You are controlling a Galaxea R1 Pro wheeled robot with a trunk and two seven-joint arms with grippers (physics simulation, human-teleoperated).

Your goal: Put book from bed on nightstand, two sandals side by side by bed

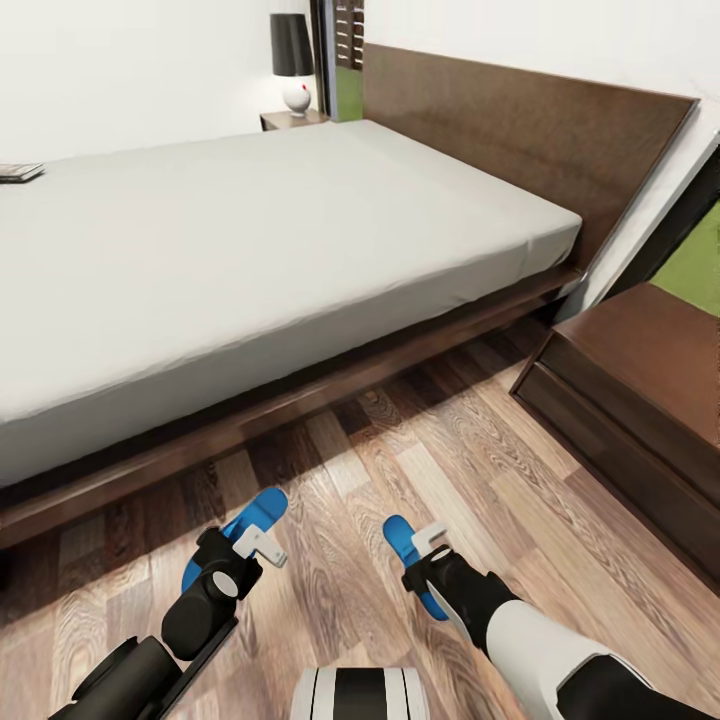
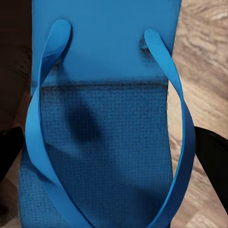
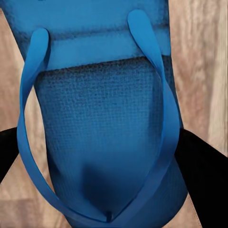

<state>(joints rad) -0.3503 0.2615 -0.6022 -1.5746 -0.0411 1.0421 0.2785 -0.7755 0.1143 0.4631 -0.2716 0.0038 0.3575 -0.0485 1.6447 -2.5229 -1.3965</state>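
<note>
Two bright blue sandals are low over the wood floor in front of the bed [image 1: 250, 250]. My left gripper [image 1: 243, 552] is shut on the left sandal [image 1: 262, 508]. In the left wrist view its dark fingers [image 2: 213, 161] press that sandal [image 2: 102, 95] from both sides. My right gripper [image 1: 428, 562] is shut on the right sandal [image 1: 398, 535]. In the right wrist view the sandal [image 3: 104, 118] sits between the black fingers [image 3: 204, 171]. The book [image 1: 18, 172] lies on the mattress at its far left edge. One nightstand [image 1: 290, 120] stands behind the bed, another nightstand [image 1: 640, 380] at the right.
A dark-shaded lamp [image 1: 292, 62] with a white base stands on the far nightstand. The dark headboard [image 1: 530, 130] runs along the white wall. The bed frame's low edge [image 1: 300, 400] borders the floor strip where the sandals are.
</note>
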